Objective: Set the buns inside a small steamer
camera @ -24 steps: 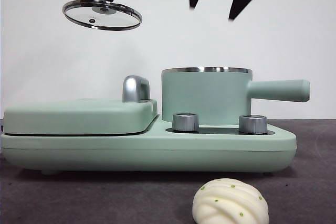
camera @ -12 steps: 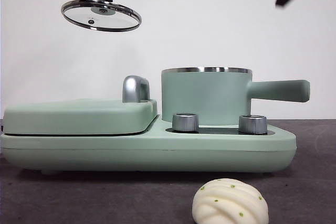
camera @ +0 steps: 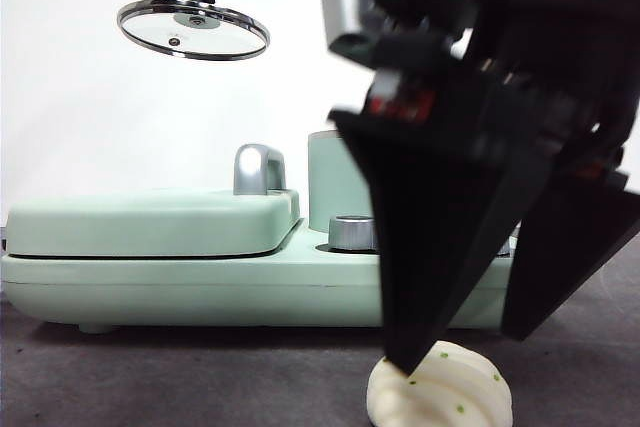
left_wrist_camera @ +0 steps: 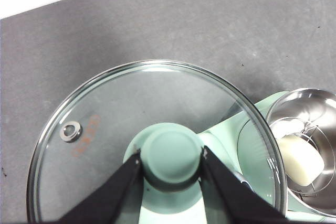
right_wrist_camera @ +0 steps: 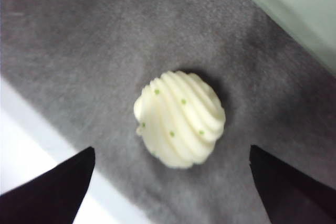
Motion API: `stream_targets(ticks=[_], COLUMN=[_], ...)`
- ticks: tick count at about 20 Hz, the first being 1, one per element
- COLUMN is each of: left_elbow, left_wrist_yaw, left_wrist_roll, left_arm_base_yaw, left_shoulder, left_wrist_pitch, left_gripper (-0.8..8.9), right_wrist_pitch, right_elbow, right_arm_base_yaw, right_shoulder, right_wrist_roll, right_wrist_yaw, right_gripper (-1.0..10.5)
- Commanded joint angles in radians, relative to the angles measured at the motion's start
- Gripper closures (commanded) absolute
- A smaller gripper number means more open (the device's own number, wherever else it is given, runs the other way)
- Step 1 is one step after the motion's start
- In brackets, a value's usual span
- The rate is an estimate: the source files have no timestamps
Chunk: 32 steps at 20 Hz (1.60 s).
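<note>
A low front view looks across a dark grey desk at a mint-green cooking appliance with a flat lidded griddle plate on its left side and a steel knob on its front. The small steamer, a mint-green pot, stands on the right side of the appliance, mostly hidden in this view behind a large dark arm. That arm carries the right gripper, whose fingers are spread wide and reach down to either side of the pleated bun, a round white bun with small green specks that lies on the desk just in front of the appliance. One fingertip looks to be at the bun's upper left edge; whether it touches cannot be told. The right wrist view shows the same pleated bun lying free on the desk between the two wide-apart fingers. High at the upper left, the left gripper holds the glass lid in the air, tilted slightly, its fingers clamped on the lid's green knob. Past the lid's rim, the left wrist view shows the open steamer with the smooth cream bun lying inside on a wire rack.
</note>
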<state>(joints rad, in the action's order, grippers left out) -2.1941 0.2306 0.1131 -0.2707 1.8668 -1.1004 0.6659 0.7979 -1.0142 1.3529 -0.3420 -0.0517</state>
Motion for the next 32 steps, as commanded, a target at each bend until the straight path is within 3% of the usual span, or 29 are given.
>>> stream_targets(ticks=[1,6,11,16,22,26,32], left_elbow=[-0.040,-0.040,-0.040,-0.040,-0.040,-0.040,-0.040], left_wrist_yaw=[0.002,0.002,0.002,0.002,0.002,0.002,0.002], left_wrist_roll=[0.010,0.010,0.010,0.010,0.010,0.010,0.010], left_arm_base_yaw=[-0.005,-0.005,-0.005,-0.005,-0.005,-0.005,-0.005], left_shoulder=[-0.007,-0.007,-0.007,-0.007,-0.007,-0.007,-0.007], left_wrist_pitch=[0.020,0.021,0.022,0.022,0.022,0.022,0.015], left_gripper=[8.01,8.02,8.02,8.01,8.02,8.02,8.01], right_wrist_pitch=[-0.038,-0.098,-0.124,-0.049,0.290,0.414,0.506], right_elbow=[0.008,0.008,0.009,0.062,0.399,0.660,0.995], right_arm_base_yaw=[-0.011,-0.011,-0.010,-0.002,0.053,0.194,0.417], right_shoulder=[0.053,0.144,0.156,0.154,0.154,0.181,0.377], right_wrist_roll=[-0.003,0.008,0.009,0.008,0.087,0.183,0.299], right_wrist_yaw=[-0.002,0.000,0.034,0.021,0.027,0.027,0.027], right_gripper=[4.8,4.8,7.3,7.4,7.4,7.4,7.4])
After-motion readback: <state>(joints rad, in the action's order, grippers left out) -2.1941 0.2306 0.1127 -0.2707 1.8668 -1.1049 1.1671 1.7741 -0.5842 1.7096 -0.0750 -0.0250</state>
